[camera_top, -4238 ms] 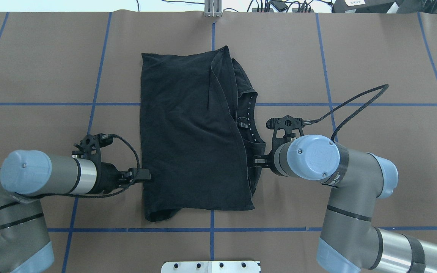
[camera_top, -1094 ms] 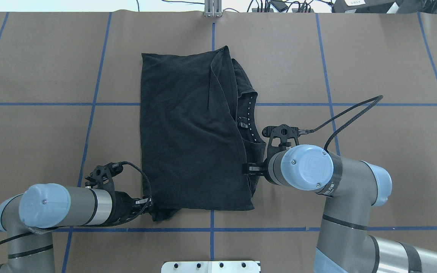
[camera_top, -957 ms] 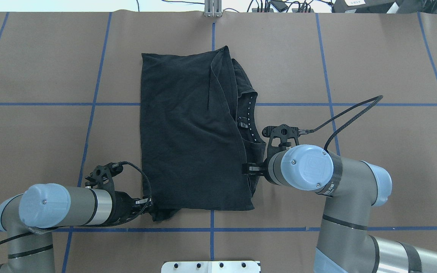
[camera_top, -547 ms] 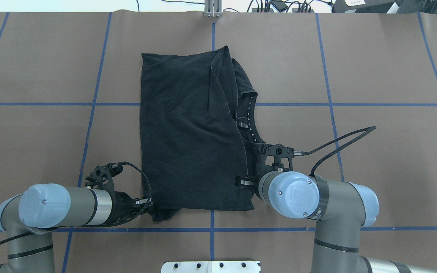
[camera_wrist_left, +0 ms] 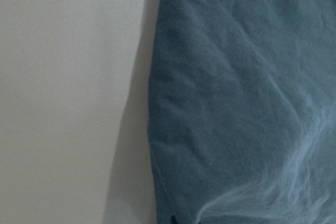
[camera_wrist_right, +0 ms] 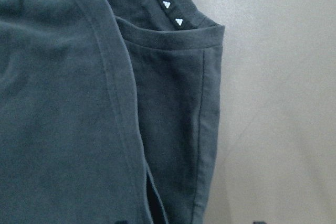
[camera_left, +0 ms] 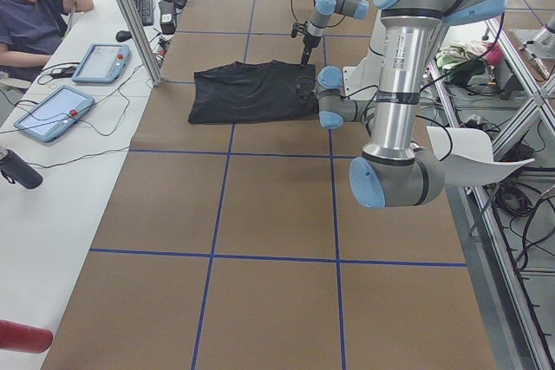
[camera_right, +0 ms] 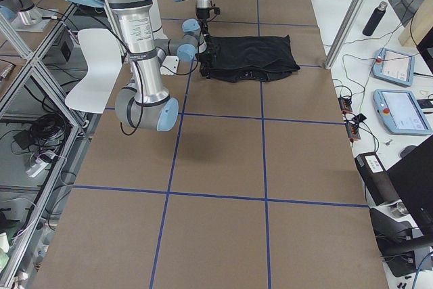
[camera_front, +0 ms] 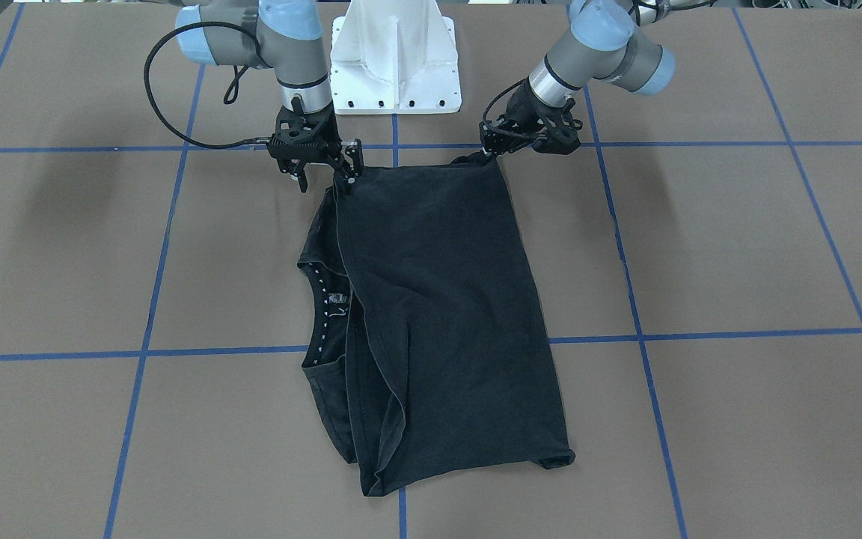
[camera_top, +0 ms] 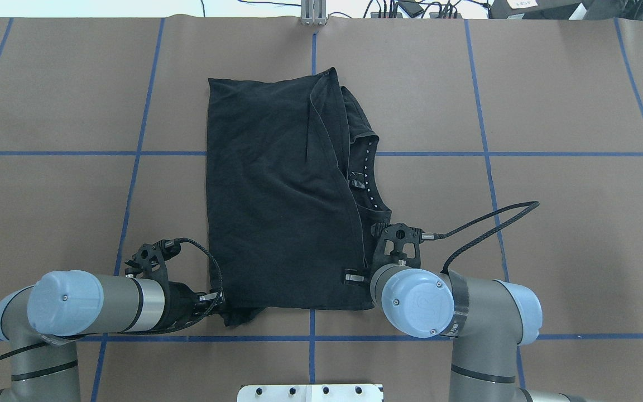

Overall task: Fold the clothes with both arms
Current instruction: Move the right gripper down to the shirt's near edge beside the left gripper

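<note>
Black creased T-shirt (camera_top: 277, 190), folded oblong | left hand (camera_top: 220, 301) possibly pinching corner

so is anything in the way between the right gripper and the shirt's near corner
Nothing visible. The right gripper hangs with fingers apart directly over the near corner of the T-shirt. The left gripper is at the other near corner.
</note>
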